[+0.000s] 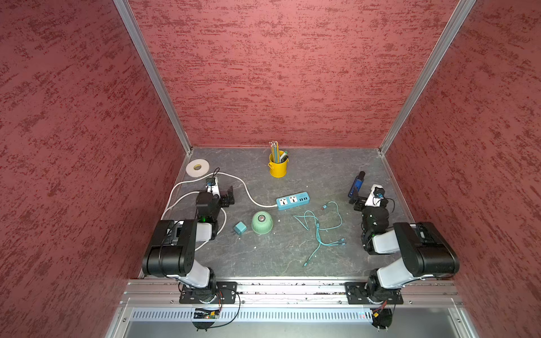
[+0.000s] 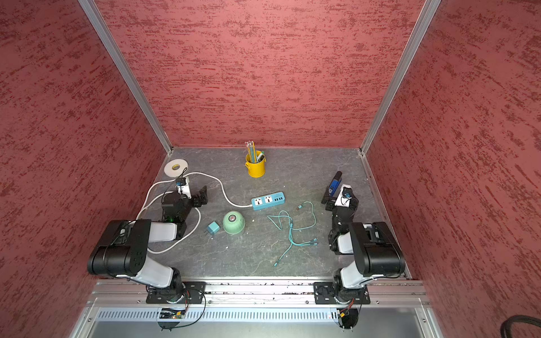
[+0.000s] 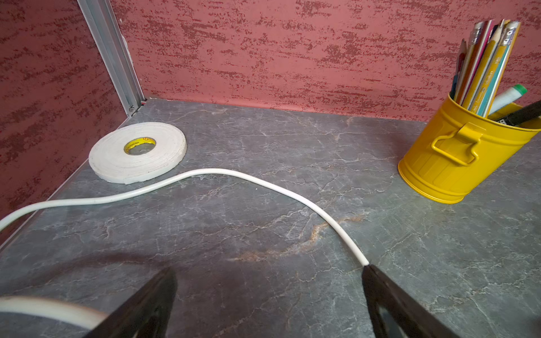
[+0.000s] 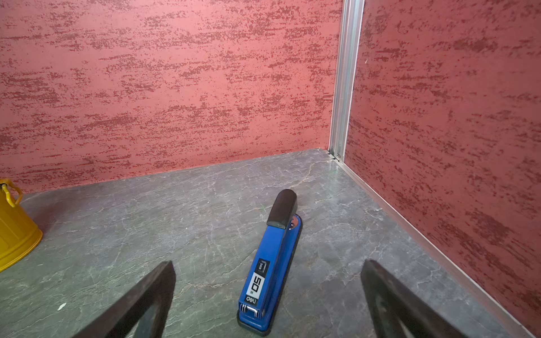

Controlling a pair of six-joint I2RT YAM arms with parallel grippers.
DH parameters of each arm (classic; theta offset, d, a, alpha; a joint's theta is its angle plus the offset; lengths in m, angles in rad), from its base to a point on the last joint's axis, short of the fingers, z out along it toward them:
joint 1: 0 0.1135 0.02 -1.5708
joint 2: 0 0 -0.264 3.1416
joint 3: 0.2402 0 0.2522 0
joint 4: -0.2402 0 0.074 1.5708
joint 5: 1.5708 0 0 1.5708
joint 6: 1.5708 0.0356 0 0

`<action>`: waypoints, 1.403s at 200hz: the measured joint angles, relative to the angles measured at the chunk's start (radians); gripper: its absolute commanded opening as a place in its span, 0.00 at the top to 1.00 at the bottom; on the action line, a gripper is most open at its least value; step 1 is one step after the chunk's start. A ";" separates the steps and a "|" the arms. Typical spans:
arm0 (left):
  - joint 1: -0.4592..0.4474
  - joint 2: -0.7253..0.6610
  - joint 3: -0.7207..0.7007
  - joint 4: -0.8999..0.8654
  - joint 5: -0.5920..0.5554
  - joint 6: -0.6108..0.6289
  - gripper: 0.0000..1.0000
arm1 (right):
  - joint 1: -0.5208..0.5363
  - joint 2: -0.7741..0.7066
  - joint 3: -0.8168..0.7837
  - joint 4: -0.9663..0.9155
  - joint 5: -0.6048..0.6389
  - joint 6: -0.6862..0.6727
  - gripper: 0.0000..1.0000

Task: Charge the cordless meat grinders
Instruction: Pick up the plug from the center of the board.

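Note:
The cordless meat grinder (image 1: 262,222) (image 2: 233,223), a pale mint-green dome with a dark round button on top, stands mid-table in both top views; neither wrist view shows it. A teal cube adapter (image 1: 240,228) lies just left of it, and a teal multi-head cable (image 1: 319,231) sprawls to its right. The blue power strip (image 1: 292,200) sits behind the dome. My left gripper (image 1: 229,194) (image 3: 269,272) hovers open and empty at the back left. My right gripper (image 1: 355,201) (image 4: 268,267) is open at the back right, above the near end of a blue stapler (image 4: 272,263).
The strip's white cord (image 3: 234,174) loops across the left side and under my left arm. A white tape roll (image 1: 197,167) lies in the back left corner. A yellow pencil cup (image 1: 277,166) stands at the back centre. Red walls enclose three sides.

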 measured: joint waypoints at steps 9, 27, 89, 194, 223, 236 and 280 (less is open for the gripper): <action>0.000 0.000 0.000 0.000 0.000 0.000 0.00 | 0.000 0.000 0.000 0.000 0.000 0.000 0.00; 0.000 0.000 0.000 0.000 0.000 0.000 0.00 | 0.000 0.000 0.000 0.000 0.000 0.000 0.00; 0.002 0.000 0.000 0.000 0.003 0.000 0.00 | 0.000 0.000 0.000 0.000 0.000 0.000 0.00; 0.008 -0.085 0.000 -0.087 0.108 0.030 0.00 | 0.000 -0.158 0.000 -0.101 -0.023 -0.010 0.00; -0.047 -0.296 0.044 -0.270 0.150 0.110 0.00 | 0.000 -0.352 0.066 -0.250 -0.059 0.014 0.00; -0.066 -0.368 0.092 -0.381 0.179 0.156 0.00 | 0.000 -0.398 0.101 -0.314 -0.089 0.047 0.00; -0.109 -0.473 0.249 -0.872 0.334 0.352 0.00 | 0.000 -0.425 0.171 -0.497 -0.211 0.128 0.00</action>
